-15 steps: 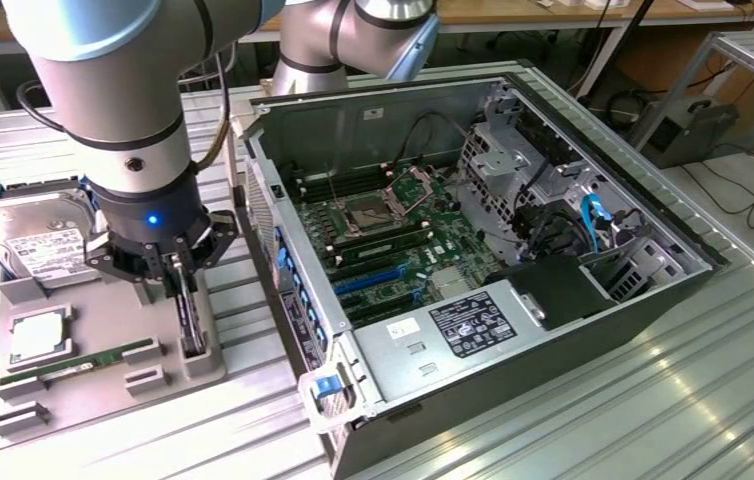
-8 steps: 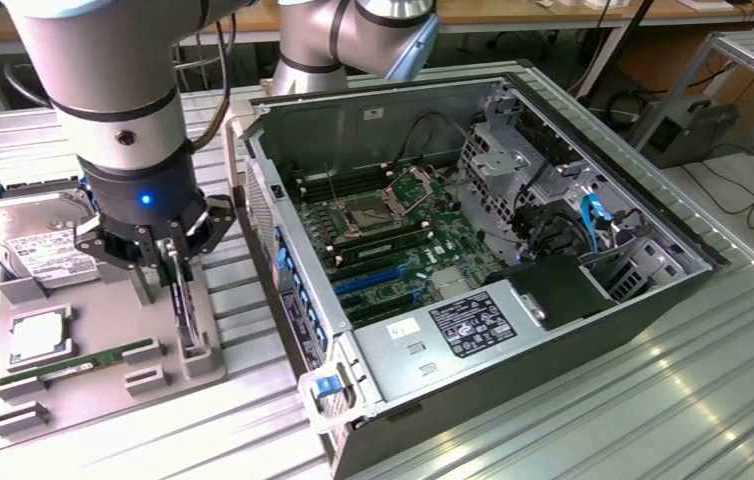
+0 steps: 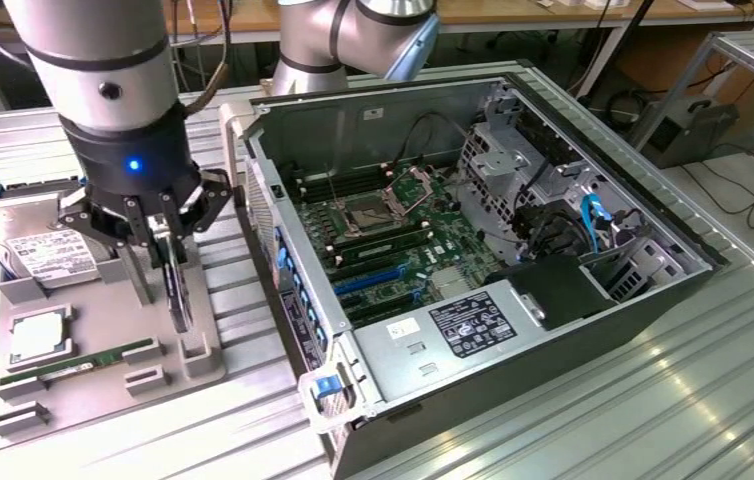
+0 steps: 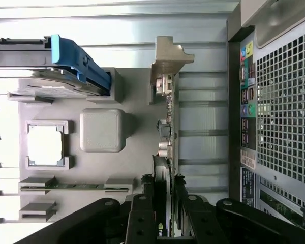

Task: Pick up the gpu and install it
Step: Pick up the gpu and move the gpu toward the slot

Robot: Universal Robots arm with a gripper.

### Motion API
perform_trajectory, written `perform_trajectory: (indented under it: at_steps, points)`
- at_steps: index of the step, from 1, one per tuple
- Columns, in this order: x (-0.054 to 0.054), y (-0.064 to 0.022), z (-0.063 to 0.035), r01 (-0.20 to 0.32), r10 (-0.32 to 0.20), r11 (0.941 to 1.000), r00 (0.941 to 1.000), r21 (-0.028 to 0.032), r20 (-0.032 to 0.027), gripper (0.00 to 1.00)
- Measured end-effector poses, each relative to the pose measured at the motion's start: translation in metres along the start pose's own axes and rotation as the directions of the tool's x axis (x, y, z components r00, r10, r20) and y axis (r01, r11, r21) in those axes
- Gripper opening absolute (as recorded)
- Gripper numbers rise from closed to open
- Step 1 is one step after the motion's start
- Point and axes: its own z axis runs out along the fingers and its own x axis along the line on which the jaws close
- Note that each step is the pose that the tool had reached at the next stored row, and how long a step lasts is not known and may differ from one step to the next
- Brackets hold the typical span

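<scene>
The gpu (image 3: 180, 296) is on edge just above the grey holder tray (image 3: 97, 375) at the exterior view's left, lifted out of its slot. In the wrist view the gpu (image 4: 165, 132) is a thin dark card with its silvery bracket (image 4: 168, 61) at the far end. My gripper (image 3: 161, 252) holds it from above. In the wrist view my gripper (image 4: 163, 216) has a black finger (image 4: 142, 213) pressed against each side of the card, shut on it.
The tray holds a hard drive (image 3: 44, 250), a processor (image 3: 37, 340) and a green memory stick (image 3: 77, 362). The open computer case (image 3: 644, 215) lies to the exterior view's right, its motherboard showing blue slots (image 3: 370, 283). The case's rear grille (image 4: 284, 107) is close beside the tray.
</scene>
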Motion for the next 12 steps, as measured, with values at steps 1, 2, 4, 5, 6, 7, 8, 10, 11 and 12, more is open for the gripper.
perform_trajectory:
  at_steps: [1, 2, 4, 5, 6, 7, 8, 10, 11, 12]
  points:
    - [0.000, 0.0002, -0.0045, 0.000, 0.000, 1.0000, 1.0000, 0.0000, 0.0000, 0.26]
    - [0.000, 0.0003, -0.0094, 0.000, 0.000, 1.0000, 1.0000, 0.0001, -0.0001, 0.26]
    - [0.000, 0.0006, -0.0190, 0.000, 0.000, 1.0000, 1.0000, 0.0001, -0.0002, 0.26]
    - [0.000, 0.0007, -0.0234, 0.000, 0.000, 1.0000, 1.0000, 0.0000, 0.0000, 0.26]
    - [0.000, 0.0008, -0.0282, 0.001, -0.001, 1.0000, 1.0000, 0.0001, -0.0001, 0.26]
    - [0.000, 0.0008, -0.0360, 0.001, -0.001, 1.0000, 1.0000, 0.0000, -0.0001, 0.26]
    - [0.000, 0.0006, -0.0428, 0.002, -0.002, 1.0000, 1.0000, 0.0001, -0.0002, 0.26]
    - [0.000, 0.0005, -0.0562, 0.003, -0.003, 1.0000, 1.0000, 0.0000, -0.0002, 0.26]
    - [-0.001, 0.0003, -0.0607, 0.004, -0.004, 1.0000, 1.0000, -0.0002, -0.0003, 0.26]
    - [-0.002, 0.0001, -0.0648, 0.004, -0.004, 1.0000, 1.0000, -0.0006, -0.0003, 0.26]
